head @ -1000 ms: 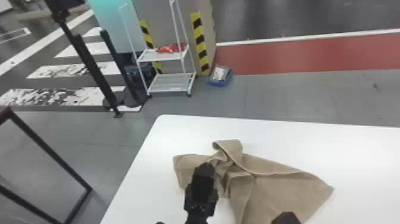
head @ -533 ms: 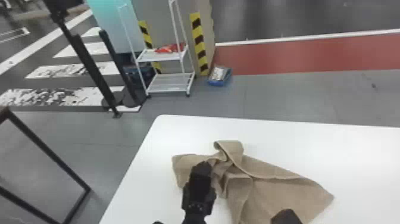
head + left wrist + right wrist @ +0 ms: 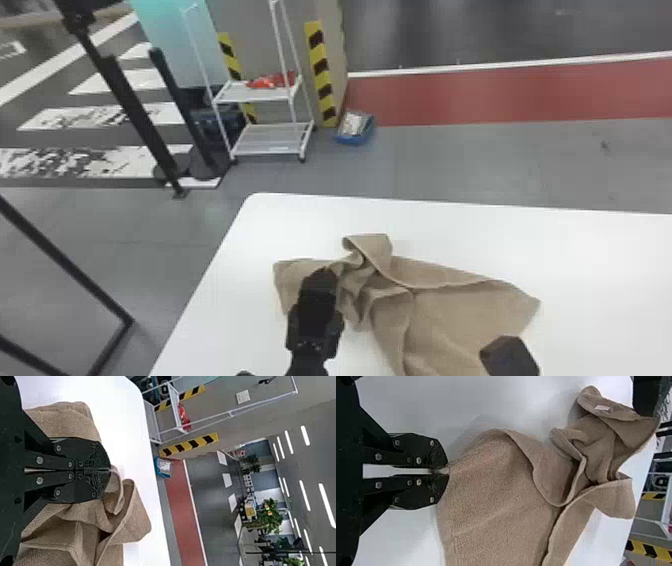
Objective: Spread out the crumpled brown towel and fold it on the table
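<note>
On the left side of the worktop [image 3: 575, 240], the left tool [image 3: 106, 470] stood over the left part of the brown towel [image 3: 450, 310], its fingers together and, as far as I could judge, clamped on the cloth. Against the worktop's edge it had barely shifted over the last second.

Between the two tools lay the crumpled middle [image 3: 352, 290], pleats doubled over one another, with a curled flap [image 3: 375, 247] sticking out on the side away from the robot. That knot had hardly loosened.

Farther right the cloth ran broader and flatter, sloping toward the right tool [image 3: 443, 471], whose fingertips were closed on a bit of its edge. Here was the real change: the right tool had moved off to the right, widening the span between the two grips. The robot's view had swung slightly as well, so not all the movement seen belonged to the arms.

To me this meant the spreading was under way but early, with folding still well off. More outward pull seemed called for, though the doubled pleats might simply drag along instead of opening.
</note>
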{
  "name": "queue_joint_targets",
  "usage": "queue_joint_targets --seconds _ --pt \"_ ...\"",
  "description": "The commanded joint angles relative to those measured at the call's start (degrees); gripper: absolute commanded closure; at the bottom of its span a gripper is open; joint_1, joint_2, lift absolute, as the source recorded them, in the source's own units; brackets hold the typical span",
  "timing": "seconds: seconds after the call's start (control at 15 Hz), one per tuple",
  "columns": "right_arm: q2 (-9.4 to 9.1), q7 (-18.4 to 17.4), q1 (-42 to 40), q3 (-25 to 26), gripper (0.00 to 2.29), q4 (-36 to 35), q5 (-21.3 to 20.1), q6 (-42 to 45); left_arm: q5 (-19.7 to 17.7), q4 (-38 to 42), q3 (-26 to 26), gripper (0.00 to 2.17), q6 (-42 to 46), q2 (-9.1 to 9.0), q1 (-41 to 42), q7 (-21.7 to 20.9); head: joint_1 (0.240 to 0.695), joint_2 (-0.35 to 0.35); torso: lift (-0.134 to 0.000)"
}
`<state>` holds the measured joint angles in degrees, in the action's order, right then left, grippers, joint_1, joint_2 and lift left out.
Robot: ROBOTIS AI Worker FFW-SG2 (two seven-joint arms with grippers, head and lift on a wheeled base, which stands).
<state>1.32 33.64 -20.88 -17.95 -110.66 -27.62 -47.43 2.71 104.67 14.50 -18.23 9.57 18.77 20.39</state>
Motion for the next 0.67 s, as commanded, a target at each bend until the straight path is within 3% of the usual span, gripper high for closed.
queue_joint_targets --seconds 0.0,0.27,0.6 --pt "0.09 0.02 -1.62 3.71 1.11 -3.68 0.73 0.54 0.01 0.79 -0.97 1.38 -0.01 0.19 0.30 0.00 0.695 0.216 0.000" --pt "0.09 0.90 -3.20 14.34 1.11 -10.89 4.16 0.01 0.45 2.29 -3.17 1.38 -0.72 0.36 1.18 0.09 0.695 0.158 0.000" --pt "-0.35 2.74 -0.83 27.53 1.11 -14.14 7.85 -2.80 0.63 6.59 -7.47 1.38 -5.46 0.36 1.80 -1.06 0.695 0.061 0.000"
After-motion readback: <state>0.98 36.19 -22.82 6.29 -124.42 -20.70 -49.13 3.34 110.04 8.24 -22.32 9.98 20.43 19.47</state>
